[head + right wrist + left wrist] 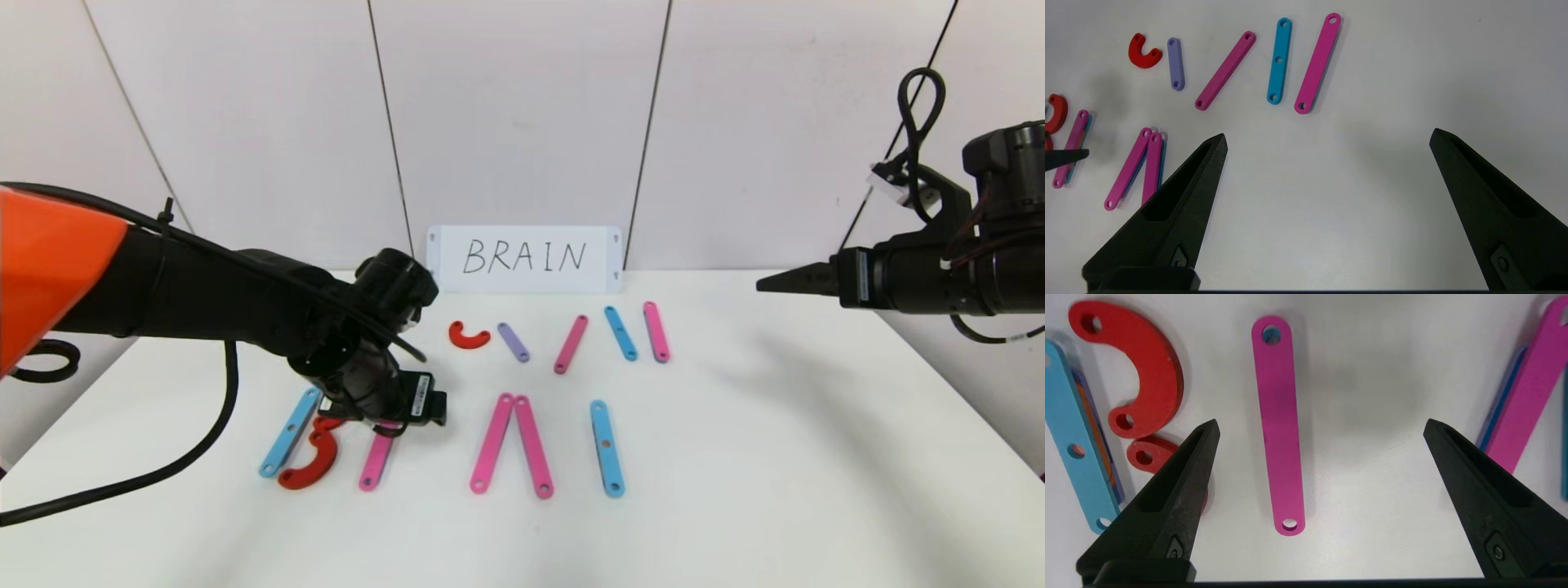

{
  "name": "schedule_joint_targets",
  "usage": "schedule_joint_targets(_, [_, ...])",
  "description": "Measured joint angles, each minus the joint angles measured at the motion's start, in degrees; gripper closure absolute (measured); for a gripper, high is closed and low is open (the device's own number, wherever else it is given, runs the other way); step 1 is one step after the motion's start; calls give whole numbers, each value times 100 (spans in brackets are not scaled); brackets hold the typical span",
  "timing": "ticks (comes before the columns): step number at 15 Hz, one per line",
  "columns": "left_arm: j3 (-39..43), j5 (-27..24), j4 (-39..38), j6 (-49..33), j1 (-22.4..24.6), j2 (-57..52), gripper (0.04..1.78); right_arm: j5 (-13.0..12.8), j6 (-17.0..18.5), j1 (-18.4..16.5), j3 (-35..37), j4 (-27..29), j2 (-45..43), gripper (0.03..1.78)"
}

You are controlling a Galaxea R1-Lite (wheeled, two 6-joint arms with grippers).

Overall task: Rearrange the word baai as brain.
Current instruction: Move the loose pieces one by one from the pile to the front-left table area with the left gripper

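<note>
White surface (735, 457) carries the word (457, 433). Left gripper (1321, 428) hovers with fingers (1184, 469) spread wide, straddling a pink strip (1280, 424) lying free beside red arcs (1147, 371). Right gripper (1327, 139) is raised at the right, fingers apart, empty.

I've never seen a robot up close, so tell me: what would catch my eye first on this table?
Bright flat plastic pieces spell a rough word across the white table, below a white card handwritten "BRAIN" at the back wall. The left gripper hangs open just over a pink strip beside the red arcs near the table's left front. The right gripper hovers open, high on the right, holding nothing.
</note>
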Motion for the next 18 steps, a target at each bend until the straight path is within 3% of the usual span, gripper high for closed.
schedule_joint_targets(4, [-645, -50, -2, 1086, 116, 226, 8, 0, 2, 0, 6, -2, -2, 8])
schedule_joint_targets(8, [-1312, -505, -99, 1893, 438, 584, 8, 0, -5, 0, 6, -5, -2, 8])
schedule_joint_targets(13, [-2013, -177, -806, 1345, 628, 1248, 8, 0, -9, 0, 13, -2, 0, 8])
schedule_joint_targets(18, [-2599, -30, -931, 901, 675, 1803, 8, 1, -11, 0, 16, 0, 0, 8])
